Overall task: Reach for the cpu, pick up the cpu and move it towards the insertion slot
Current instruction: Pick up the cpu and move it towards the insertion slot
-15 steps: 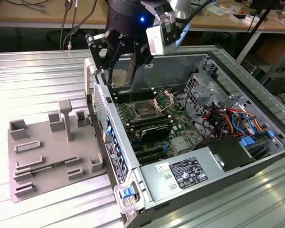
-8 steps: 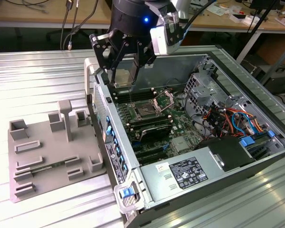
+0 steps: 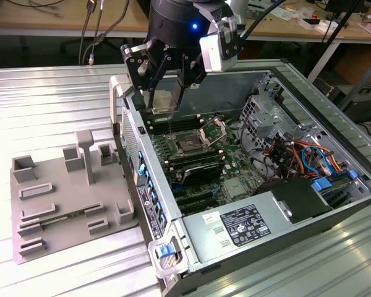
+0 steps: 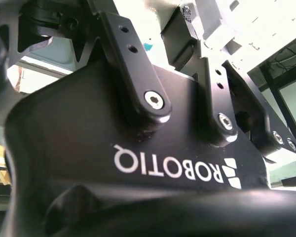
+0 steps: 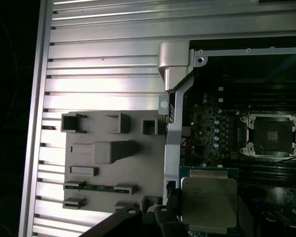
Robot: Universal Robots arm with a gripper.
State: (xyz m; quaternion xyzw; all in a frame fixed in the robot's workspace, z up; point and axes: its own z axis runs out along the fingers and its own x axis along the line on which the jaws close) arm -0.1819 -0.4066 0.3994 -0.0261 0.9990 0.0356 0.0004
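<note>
The cpu [image 3: 164, 101], a small flat square with a pale silvery top, hangs in my gripper [image 3: 165, 109], whose black fingers are shut on its two sides. It is in the air above the far left edge of the open computer case, over the green board. The insertion slot [image 3: 191, 144], a dark square socket with its shiny metal frame swung up, lies lower and toward the exterior view's right of the chip. In the first wrist view the cpu [image 5: 208, 201] sits beside a black finger [image 5: 166, 220], apart from the insertion slot [image 5: 271, 134].
A grey plastic tray [image 3: 62, 198] with raised holders lies on the ribbed metal table at the exterior view's left of the case. Inside the case are long black memory slots [image 3: 195, 167], a power supply [image 3: 247, 224], a drive cage [image 3: 263, 117] and coloured cables [image 3: 303, 158].
</note>
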